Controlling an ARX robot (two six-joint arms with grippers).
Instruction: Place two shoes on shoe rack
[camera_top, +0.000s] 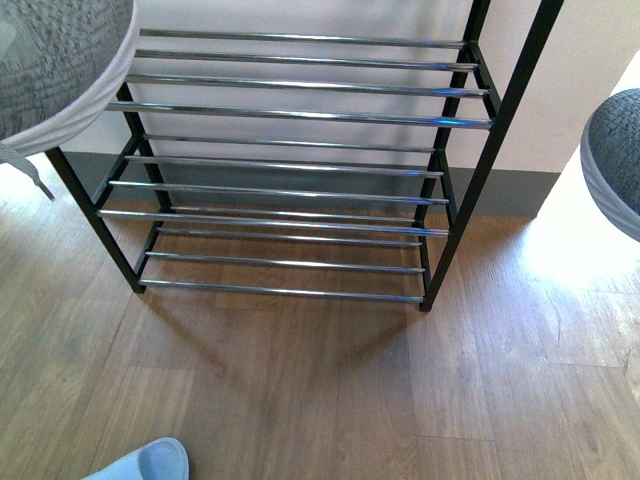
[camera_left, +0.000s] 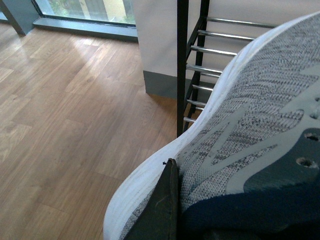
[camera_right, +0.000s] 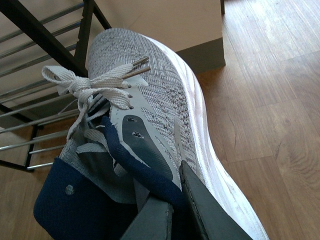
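Chrome rods of the shoe rack (camera_top: 290, 160) fill the middle of the front view, every visible tier bare, the black frame standing on the wood floor (camera_top: 300, 400). The left shoe (camera_top: 50, 60) hangs high at far left with a lace dangling. The right shoe (camera_top: 615, 165) hangs at the right edge, and both are clear of the rack. A pale blue slipper toe (camera_top: 150, 462) lies near, low left.

Left wrist view: the left gripper (camera_left: 172, 212) shows 1 dark finger flat against the grey knit beside the white sole. The other is hidden, so the clamp is judged, not seen. The rack stands just beyond the toe.

Right wrist view: the right gripper (camera_right: 172, 192) pinches the shoe's side wall between 2 fingers, 1 on the navy lining inside and 1 outside.

These sneakers look light. The knit upper is soft and will give under a pinch, so a grip on the opening's side wall lets the toe sag or swing. The thick sole is the firm part, and it should bridge 2 smooth rods.
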